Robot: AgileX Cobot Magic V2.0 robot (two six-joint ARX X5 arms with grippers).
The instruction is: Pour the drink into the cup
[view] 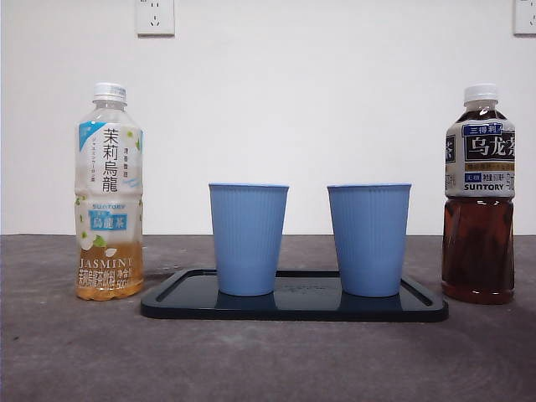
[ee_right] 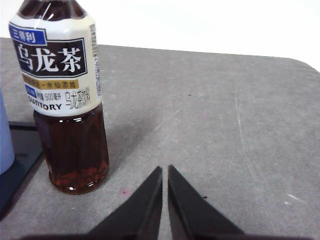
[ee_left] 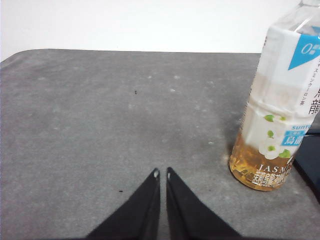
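Note:
Two blue ribbed cups, one on the left (view: 248, 239) and one on the right (view: 368, 239), stand upright on a dark tray (view: 293, 306) in the front view. A jasmine tea bottle (view: 108, 194), about a quarter full and capped, stands left of the tray; it also shows in the left wrist view (ee_left: 277, 105). A dark oolong tea bottle (view: 478, 197), nearly full and capped, stands right of the tray and shows in the right wrist view (ee_right: 62, 95). My left gripper (ee_left: 161, 174) is shut and empty, short of the jasmine bottle. My right gripper (ee_right: 164, 170) is shut and empty, short of the oolong bottle.
The grey table (view: 75, 352) runs back to a white wall with two power sockets (view: 155, 17). The table's rounded far edge shows in both wrist views. A corner of the tray (ee_right: 15, 165) and the edge of a cup (ee_right: 5, 140) show in the right wrist view.

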